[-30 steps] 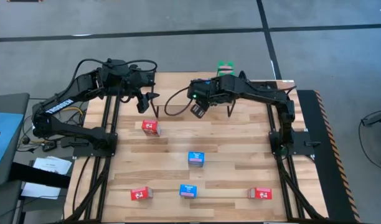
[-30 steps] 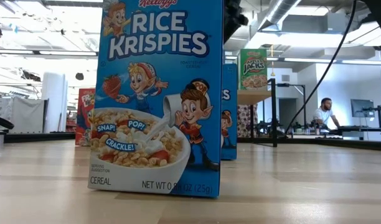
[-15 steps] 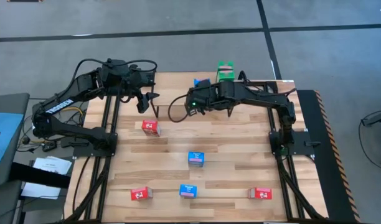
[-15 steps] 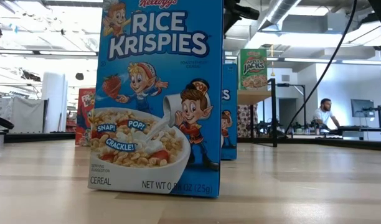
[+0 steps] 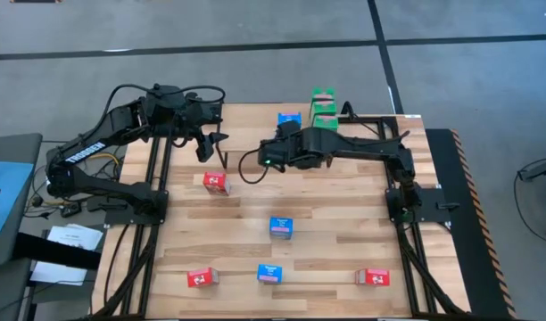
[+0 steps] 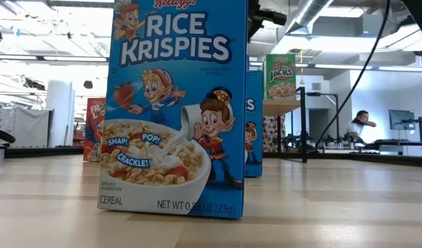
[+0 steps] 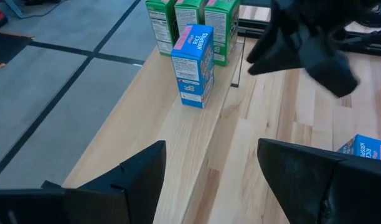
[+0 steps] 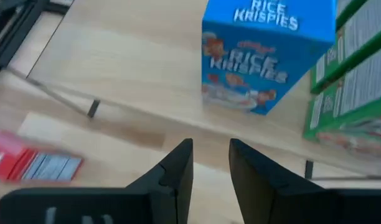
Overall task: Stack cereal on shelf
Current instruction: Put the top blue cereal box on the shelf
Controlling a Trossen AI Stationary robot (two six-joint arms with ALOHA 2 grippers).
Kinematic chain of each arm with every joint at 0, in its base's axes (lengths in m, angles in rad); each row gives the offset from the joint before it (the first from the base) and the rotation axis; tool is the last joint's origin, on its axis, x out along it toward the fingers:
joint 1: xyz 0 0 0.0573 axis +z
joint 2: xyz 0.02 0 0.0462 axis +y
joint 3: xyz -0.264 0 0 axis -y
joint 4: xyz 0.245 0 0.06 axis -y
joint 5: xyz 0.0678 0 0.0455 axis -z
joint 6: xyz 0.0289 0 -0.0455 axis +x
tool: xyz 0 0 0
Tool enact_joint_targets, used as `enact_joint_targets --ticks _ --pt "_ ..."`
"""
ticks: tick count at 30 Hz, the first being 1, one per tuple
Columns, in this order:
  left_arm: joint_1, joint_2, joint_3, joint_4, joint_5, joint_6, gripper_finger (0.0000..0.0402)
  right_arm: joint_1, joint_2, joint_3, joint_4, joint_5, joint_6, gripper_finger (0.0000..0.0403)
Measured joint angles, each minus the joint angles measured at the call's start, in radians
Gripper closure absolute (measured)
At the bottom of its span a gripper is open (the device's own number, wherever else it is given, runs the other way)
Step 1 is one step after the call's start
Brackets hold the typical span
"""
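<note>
On the shelf (image 5: 255,120) along the table's far edge, a blue cereal box (image 5: 289,118) stands upright beside several green ones (image 5: 324,107). The right wrist view shows the blue box (image 8: 268,56) and the green boxes (image 8: 352,74) standing on the shelf top (image 8: 128,56). My right gripper (image 5: 268,160) (image 8: 209,165) hovers in front of the shelf, part open and holding nothing. My left gripper (image 5: 206,147) (image 7: 209,180) waits open at the far left. Red boxes (image 5: 216,183) (image 5: 201,278) (image 5: 373,277) and blue boxes (image 5: 281,227) (image 5: 270,273) stand on the table.
The low view is mostly filled by a blue box (image 6: 176,103) standing close to the camera. Behind it stand another blue box (image 6: 254,124) and a red one (image 6: 94,127). A person (image 6: 359,124) sits far off in the room.
My right gripper has stayed nearly in place, rolling its wrist. As the arm moved off, the blue box on the shelf came into the high view, standing upright beside the green ones.
</note>
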Motion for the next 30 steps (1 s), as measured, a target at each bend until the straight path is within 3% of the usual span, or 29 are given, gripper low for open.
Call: enact_joint_targets --ticks 14,20,30 --pt "0.000 0.000 0.000 0.000 0.000 0.000 0.0159 0.009 0.071 -0.001 -0.060 0.111 0.096 0.0275" --pt "0.000 0.000 0.000 0.000 0.000 0.000 0.0159 0.052 0.070 -0.001 -0.176 0.172 0.181 0.0275" --pt "0.000 0.000 0.000 0.000 0.000 0.000 0.0159 0.051 0.056 -0.001 -0.176 0.200 0.131 0.0276"
